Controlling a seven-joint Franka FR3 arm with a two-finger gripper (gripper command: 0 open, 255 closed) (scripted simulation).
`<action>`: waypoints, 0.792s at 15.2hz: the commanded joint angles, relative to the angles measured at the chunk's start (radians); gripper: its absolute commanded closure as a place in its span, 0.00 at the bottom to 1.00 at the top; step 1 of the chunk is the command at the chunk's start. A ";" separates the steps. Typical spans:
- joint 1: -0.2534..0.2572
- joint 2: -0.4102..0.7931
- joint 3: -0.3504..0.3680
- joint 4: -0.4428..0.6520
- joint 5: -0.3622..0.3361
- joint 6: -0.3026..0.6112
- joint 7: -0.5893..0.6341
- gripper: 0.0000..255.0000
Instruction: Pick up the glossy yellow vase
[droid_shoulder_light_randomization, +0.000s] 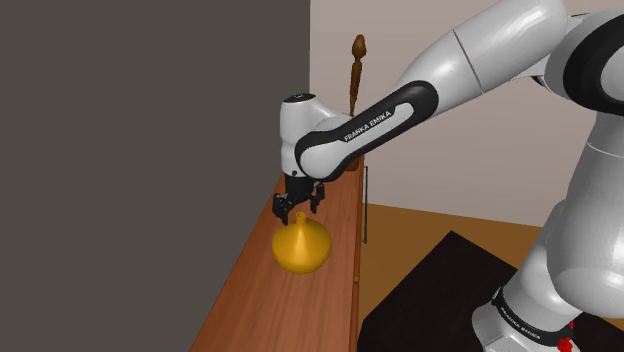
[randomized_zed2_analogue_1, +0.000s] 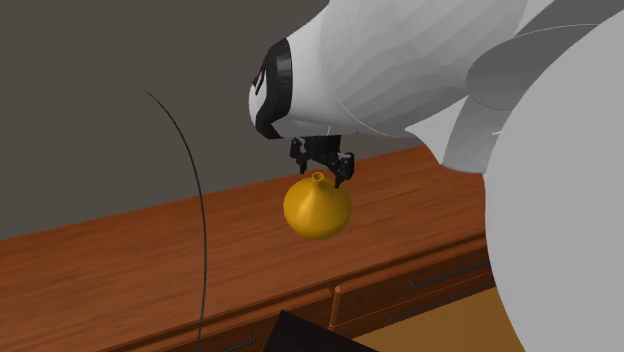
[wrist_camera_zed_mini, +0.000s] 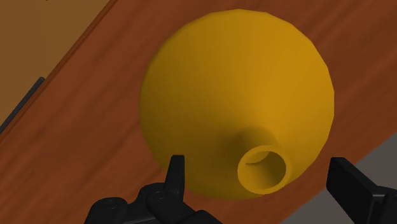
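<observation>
We see the gripper (wrist_camera_zed_mini: 257, 165) spread wide, one finger on each side of the yellow vase's (wrist_camera_zed_mini: 235, 95) narrow neck, neither touching it. The round-bellied vase stands upright on the wooden sideboard (droid_shoulder_light_randomization: 300, 310) top, directly beneath the gripper.

The vase (droid_shoulder_light_randomization: 301, 246) sits on the desk (droid_shoulder_light_randomization: 262, 315), with the wall (droid_shoulder_light_randomization: 150, 150) at its nine o'clock in the shoulder view. The gripper (droid_shoulder_light_randomization: 300, 210) hangs at its twelve o'clock, fingers apart beside the neck. A post (droid_shoulder_light_randomization: 357, 70) stands at one o'clock, at the desk's far end.
</observation>
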 joint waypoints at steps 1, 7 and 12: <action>0.000 0.001 0.000 -0.002 0.000 0.003 0.000 1.00; 0.000 0.001 0.000 -0.003 0.000 0.004 0.001 1.00; -0.001 -0.014 0.001 0.008 0.005 -0.021 -0.003 1.00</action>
